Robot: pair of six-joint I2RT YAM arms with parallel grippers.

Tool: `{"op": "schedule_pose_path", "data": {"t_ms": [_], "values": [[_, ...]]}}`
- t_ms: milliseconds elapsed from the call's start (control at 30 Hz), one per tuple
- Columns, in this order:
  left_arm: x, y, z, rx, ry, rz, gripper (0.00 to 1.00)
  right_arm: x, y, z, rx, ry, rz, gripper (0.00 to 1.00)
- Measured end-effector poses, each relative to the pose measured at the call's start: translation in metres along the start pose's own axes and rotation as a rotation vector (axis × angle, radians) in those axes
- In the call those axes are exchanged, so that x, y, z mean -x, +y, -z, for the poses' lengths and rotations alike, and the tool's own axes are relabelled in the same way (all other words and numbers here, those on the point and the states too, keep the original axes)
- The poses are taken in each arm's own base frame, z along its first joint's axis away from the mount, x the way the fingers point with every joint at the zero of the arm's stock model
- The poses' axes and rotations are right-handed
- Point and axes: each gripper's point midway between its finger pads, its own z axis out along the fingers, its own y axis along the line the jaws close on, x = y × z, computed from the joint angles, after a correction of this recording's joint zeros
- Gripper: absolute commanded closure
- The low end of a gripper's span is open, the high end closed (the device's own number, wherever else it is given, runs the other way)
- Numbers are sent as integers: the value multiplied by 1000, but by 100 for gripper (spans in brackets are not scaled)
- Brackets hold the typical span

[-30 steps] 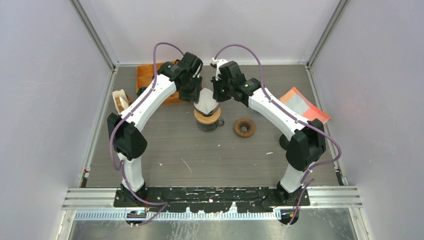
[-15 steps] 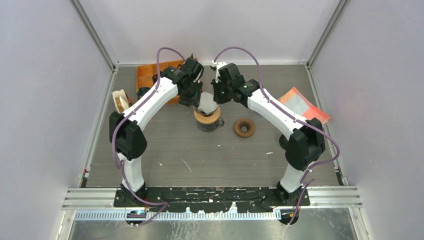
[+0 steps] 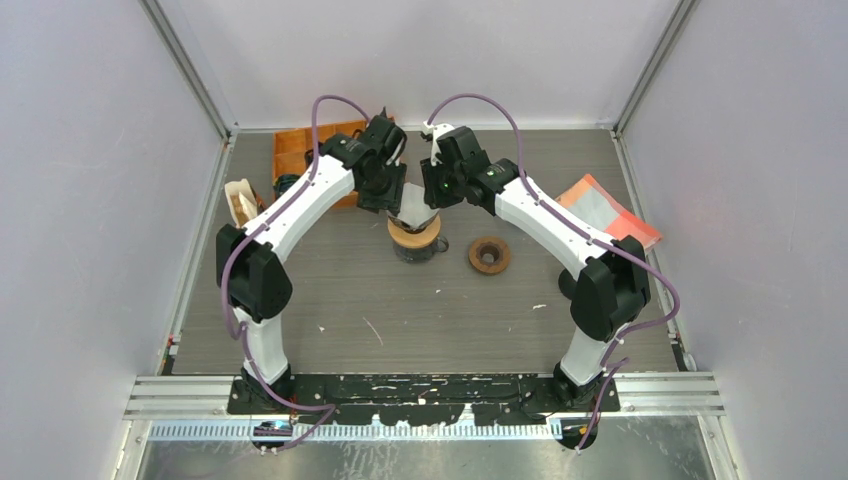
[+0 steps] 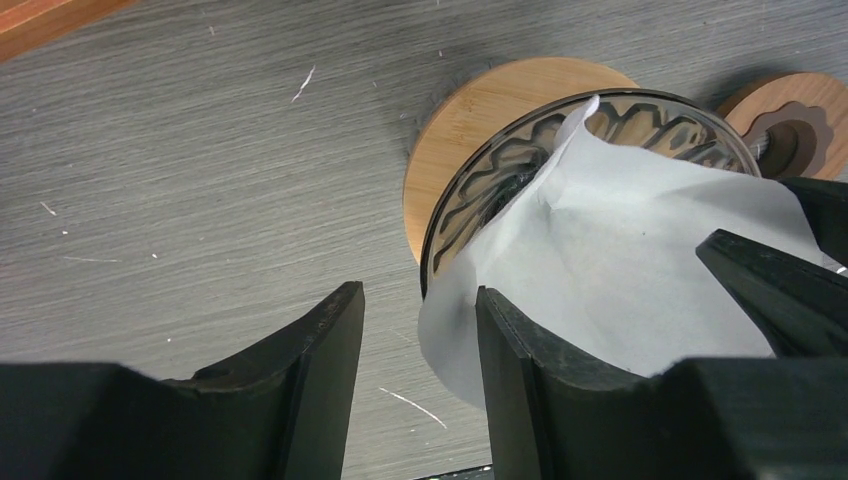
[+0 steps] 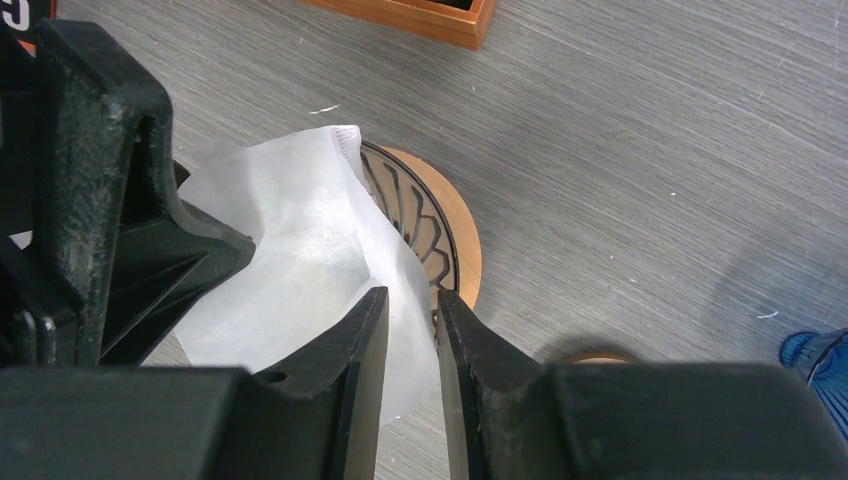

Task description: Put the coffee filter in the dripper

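Note:
The white paper coffee filter stands with its tip in the glass dripper with a wooden collar at the table's middle back. It also shows in the left wrist view and the right wrist view, its upper part sticking out above the ribbed rim. My left gripper is open; the filter's left edge lies against one finger only. My right gripper is open only a little, with the filter's right edge in the narrow gap.
A round wooden ring lies right of the dripper. An orange wooden tray sits back left, with a holder of spare filters near the left wall. An orange-and-white packet lies at the right. White walls enclose the table.
Both grippers have opened a little, and the filter stands in the dripper. The left arm has barely moved.

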Motion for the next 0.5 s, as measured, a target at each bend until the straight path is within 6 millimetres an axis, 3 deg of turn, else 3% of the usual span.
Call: {"op": "schedule_pose_path", "data": {"t_ms": [367,500], "values": [[9,-1,29,-28,-69,6,43,2,-4,1,-17,-8,10,62],[9,-2,31,-35,-77,7,39,2,-6,1,-20,-8,8,59]]}}
